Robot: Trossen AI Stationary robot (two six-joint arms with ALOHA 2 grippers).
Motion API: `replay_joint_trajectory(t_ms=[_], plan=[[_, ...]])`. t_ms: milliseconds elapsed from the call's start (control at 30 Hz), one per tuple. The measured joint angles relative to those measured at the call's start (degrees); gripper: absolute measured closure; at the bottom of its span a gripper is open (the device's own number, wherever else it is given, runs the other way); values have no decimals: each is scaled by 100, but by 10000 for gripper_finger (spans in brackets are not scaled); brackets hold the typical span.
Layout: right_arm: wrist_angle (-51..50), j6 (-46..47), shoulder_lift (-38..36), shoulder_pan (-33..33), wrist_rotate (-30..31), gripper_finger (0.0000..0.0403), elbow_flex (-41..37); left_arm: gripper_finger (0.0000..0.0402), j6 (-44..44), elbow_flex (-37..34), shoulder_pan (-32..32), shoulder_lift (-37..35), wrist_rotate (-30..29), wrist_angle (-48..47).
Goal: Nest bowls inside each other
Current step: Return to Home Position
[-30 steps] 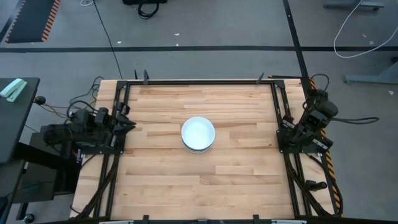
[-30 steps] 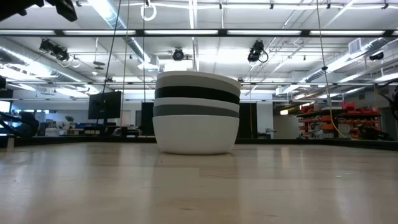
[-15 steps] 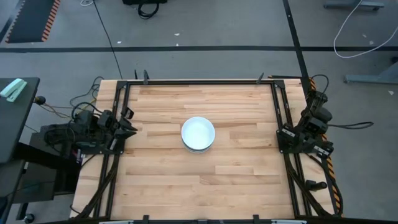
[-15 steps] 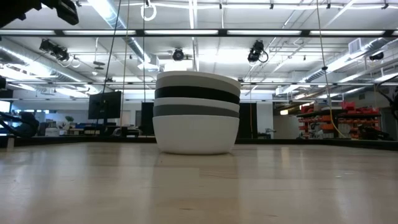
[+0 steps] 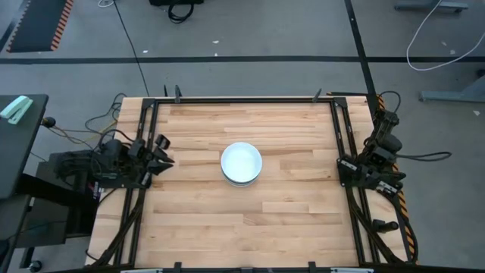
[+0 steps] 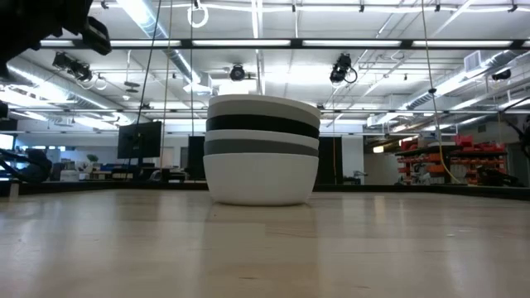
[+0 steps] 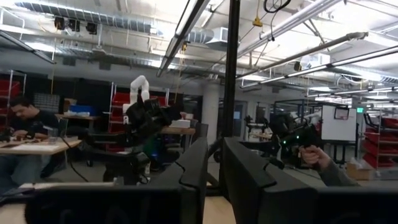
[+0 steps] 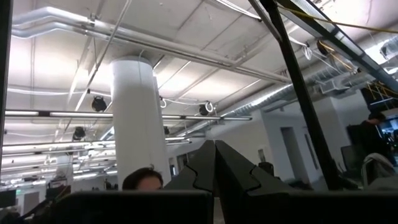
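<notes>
Low view: the pale wooden plank table point(image 6: 265, 248) fills the foreground, and at its middle stands one nested stack of round shallow bowls point(image 6: 262, 149), upright and level. From the bottom up, its bands are a white bowl point(image 6: 261, 178) resting on the wood, a dark grey bowl rim point(image 6: 261, 146), a thin white rim point(image 6: 261, 135), a black bowl rim point(image 6: 262, 122) and a pale top bowl point(image 6: 262, 106). How many bowls sit inside cannot be told beyond these bands. Behind it lies a workshop hall with ceiling strip lights point(image 6: 389, 43).

From the high view, the stack is at the table's centre, showing only the white inside of the top bowl, well apart from both arms. The left arm point(image 5: 121, 159) is folded at the table's left edge and the right arm point(image 5: 377, 155) at its right edge.

The left gripper point(image 7: 214, 144) has its two dark fingers a narrow slit apart, with nothing between them. The right gripper point(image 8: 213, 146) has its fingers pressed together, holding nothing. Beyond the left gripper, a seated person point(image 7: 22, 121) is at a desk.
</notes>
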Motion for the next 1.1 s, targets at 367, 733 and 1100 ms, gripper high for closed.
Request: replay_joint_trajectory(t_ms=[367, 733, 1100], plan=[[500, 52, 34, 0, 0, 385, -491, 348, -128, -218, -2, -2, 0, 249], [-240, -145, 34, -1, 212, 385, -488, 341, 37, -220, -2, -2, -208, -491], [-1279, -402, 34, -734, 457, 385, -484, 345, 383, -222, 0, 0, -1228, -1432]])
